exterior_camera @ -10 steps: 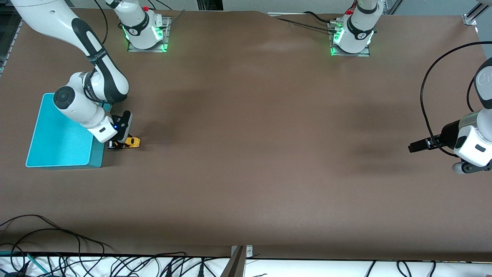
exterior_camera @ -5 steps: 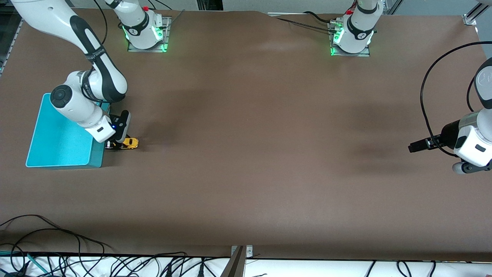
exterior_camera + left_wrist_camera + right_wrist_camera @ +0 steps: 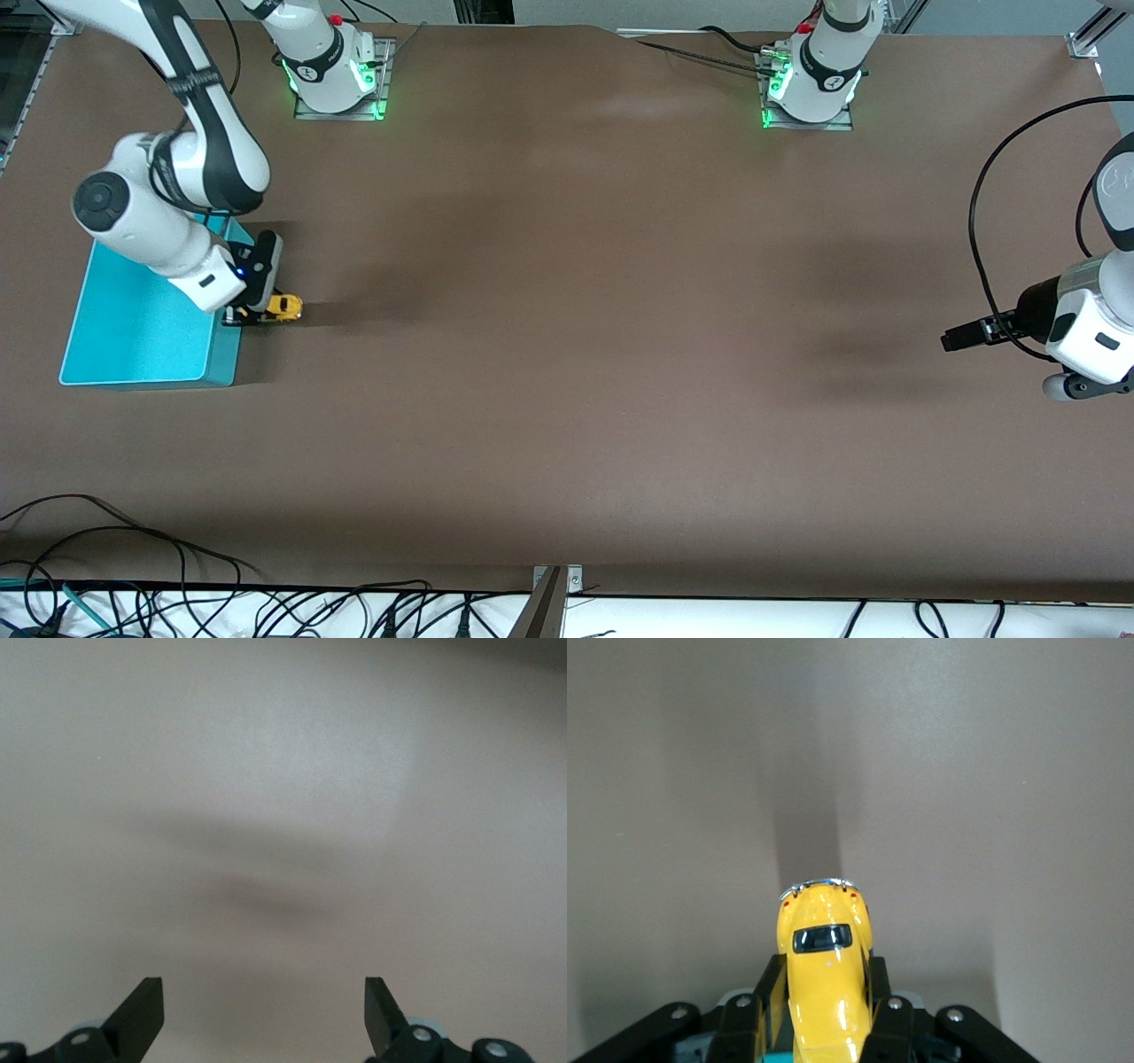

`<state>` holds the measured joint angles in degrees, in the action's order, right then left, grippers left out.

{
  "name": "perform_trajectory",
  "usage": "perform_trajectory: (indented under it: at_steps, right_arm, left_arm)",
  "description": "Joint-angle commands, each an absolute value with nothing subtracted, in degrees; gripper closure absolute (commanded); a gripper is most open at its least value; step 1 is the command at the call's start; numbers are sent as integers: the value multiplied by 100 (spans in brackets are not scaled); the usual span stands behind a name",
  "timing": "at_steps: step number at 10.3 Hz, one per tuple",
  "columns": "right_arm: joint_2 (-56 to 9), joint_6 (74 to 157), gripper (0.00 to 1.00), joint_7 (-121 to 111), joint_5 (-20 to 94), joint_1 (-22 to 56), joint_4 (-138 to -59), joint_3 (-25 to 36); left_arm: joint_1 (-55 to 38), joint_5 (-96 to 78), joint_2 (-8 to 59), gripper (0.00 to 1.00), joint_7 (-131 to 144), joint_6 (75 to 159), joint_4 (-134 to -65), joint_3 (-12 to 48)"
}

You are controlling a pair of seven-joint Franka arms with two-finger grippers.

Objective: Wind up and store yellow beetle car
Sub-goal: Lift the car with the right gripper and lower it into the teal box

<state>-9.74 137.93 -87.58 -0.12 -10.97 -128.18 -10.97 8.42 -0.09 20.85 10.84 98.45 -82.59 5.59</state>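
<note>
A broad table (image 3: pixel 567 354) with a flat, matte brown top carried everything. A turquoise bin (image 3: pixel 133 337), shallow and rectangular with smooth walls and rounded corners, sat at the right arm's end, its upper corner covered by that arm's white, glossy wrist. The right gripper (image 3: pixel 257 310) hung just beside the bin's wall, over bare tabletop, its black fingers (image 3: pixel 769 992) clamped on both flanks of the yellow beetle car (image 3: pixel 824 979). The car was a tiny rounded toy of shiny yellow with a dark window and a thin chrome bumper; the right wrist view cut off its nearer end, and no wheels could be made out. From the front only a yellow end of the car (image 3: pixel 285 307) poked out past the fingers. The left gripper (image 3: pixel 263 1014) waited above bare tabletop at the left arm's end, its two dark, wedge-shaped fingertips spread wide with nothing between them.
</note>
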Motion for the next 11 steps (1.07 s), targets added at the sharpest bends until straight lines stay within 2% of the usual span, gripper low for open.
perform_trajectory:
  at_steps: [1, 5, 11]
  right_arm:
    - [-336, 13098, 100, -8850, 18, -1274, -12902, -1169]
    - [87, 12727, 100, -9314, 26, -1616, -12902, -1160]
    - [-193, 12735, 100, -10913, 0, -2029, -12727, -537]
  left_arm:
    - [853, 97, 2030, 0, 976, 9765, -8253, 580]
    - [853, 97, 2030, 0, 976, 9765, -8253, 580]
    - [853, 97, 2030, 0, 984, 9765, -8253, 580]
